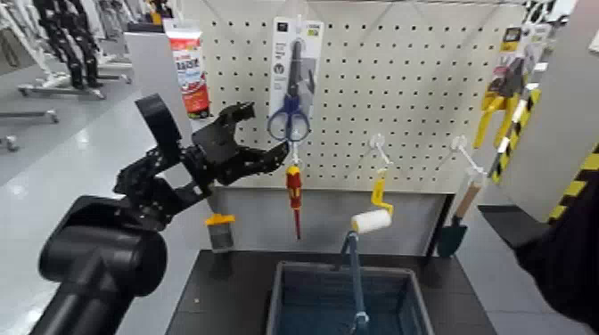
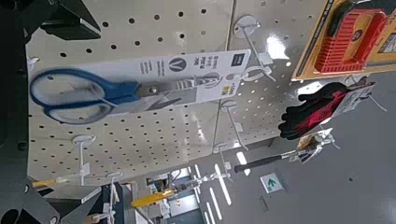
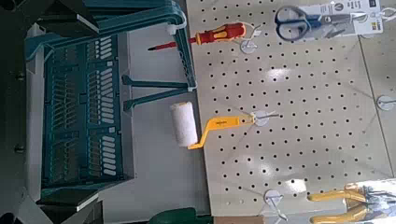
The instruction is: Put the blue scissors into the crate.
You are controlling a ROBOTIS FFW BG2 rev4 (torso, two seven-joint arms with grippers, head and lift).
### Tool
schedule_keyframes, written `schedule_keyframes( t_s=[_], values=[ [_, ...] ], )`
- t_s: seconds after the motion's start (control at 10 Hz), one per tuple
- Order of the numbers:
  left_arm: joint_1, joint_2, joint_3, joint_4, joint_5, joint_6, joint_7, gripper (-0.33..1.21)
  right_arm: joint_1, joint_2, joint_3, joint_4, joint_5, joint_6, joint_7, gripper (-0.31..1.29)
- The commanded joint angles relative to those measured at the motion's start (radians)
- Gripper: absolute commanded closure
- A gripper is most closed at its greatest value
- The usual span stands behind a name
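The blue scissors [image 1: 290, 118] hang on their white card [image 1: 296, 53] from a pegboard hook. They also show in the left wrist view [image 2: 79, 91] and the right wrist view [image 3: 299, 17]. My left gripper [image 1: 257, 141] is open, just left of the blue handles and not touching them. The grey-blue crate [image 1: 283, 303] stands on the dark table below, with a handle raised in its middle; it also shows in the right wrist view [image 3: 84, 112]. My right arm [image 1: 562, 254] is low at the right, and its dark fingers [image 3: 63, 13] stand wide apart to the right of the crate.
On the pegboard hang a red-and-yellow screwdriver [image 1: 293, 192] under the scissors, a paint roller [image 1: 371, 219], a trowel [image 1: 455, 233], a brush [image 1: 219, 230], yellow pliers [image 1: 499, 96] and a red-and-white pack [image 1: 189, 67]. Open floor lies to the left.
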Motion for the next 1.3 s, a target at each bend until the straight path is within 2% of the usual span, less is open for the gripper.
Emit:
schedule_keyframes(
  t_s=[0.1, 0.6, 0.9, 1.0, 1.1, 1.2, 1.3],
  values=[
    [-0.065, -0.009, -0.010, 0.077, -0.007, -0.044, -0.003, 0.14, 0.000, 0.000, -0.001, 0.000, -0.001, 0.000, 0.002, 0.09],
    [-0.197, -0.032, -0.050, 0.251, -0.018, -0.094, -0.052, 0.17, -0.008, 0.000, 0.005, 0.008, -0.008, 0.003, 0.012, 0.09],
    [-0.249, -0.031, -0.062, 0.293, -0.024, -0.094, -0.069, 0.22, -0.009, 0.002, 0.007, 0.008, -0.008, 0.004, 0.015, 0.09],
    [-0.262, -0.031, -0.065, 0.301, -0.024, -0.100, -0.073, 0.28, -0.009, 0.002, 0.007, 0.008, -0.008, 0.006, 0.016, 0.09],
    [-0.268, -0.031, -0.073, 0.298, -0.024, -0.103, -0.078, 0.65, -0.009, 0.002, 0.007, 0.007, -0.008, 0.006, 0.016, 0.09],
    [-0.268, -0.032, -0.077, 0.287, -0.013, -0.092, -0.073, 0.88, -0.009, 0.000, 0.008, 0.007, -0.010, 0.006, 0.016, 0.09],
    [-0.278, -0.032, -0.085, 0.284, -0.015, -0.070, -0.078, 0.89, -0.009, 0.000, 0.008, 0.007, -0.010, 0.006, 0.016, 0.09]
  ],
)
